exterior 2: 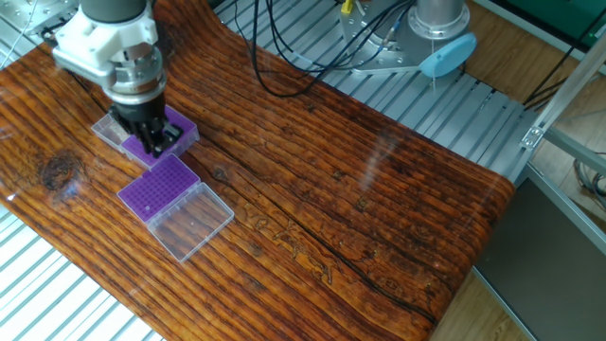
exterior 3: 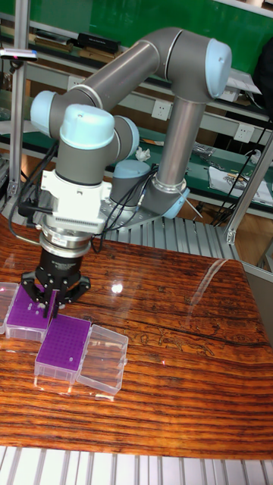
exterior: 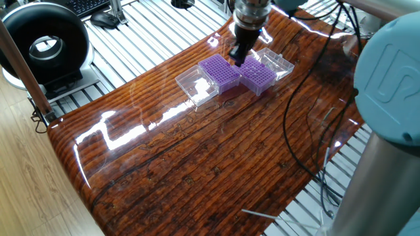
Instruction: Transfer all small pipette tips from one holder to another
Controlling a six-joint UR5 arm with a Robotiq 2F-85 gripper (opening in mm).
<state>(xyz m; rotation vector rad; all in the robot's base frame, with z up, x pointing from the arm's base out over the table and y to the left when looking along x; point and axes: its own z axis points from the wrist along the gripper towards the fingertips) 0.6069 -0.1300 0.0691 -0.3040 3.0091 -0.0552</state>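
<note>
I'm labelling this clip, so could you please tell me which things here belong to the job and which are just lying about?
Job:
- two purple racks
- their clear lids
- gripper
- pipette tips: too small to make out

Lying about:
- black round device
- keyboard
- cables

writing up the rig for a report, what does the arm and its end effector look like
The UR5 arm has grey metallic tube links with light blue caps on its rounded joints. At the wrist sits a white block with black cables running from it, then a silver ribbed ring. Below that is the end effector, black, with two angled linkages and thin dark fingers. No readable markings show.
</note>
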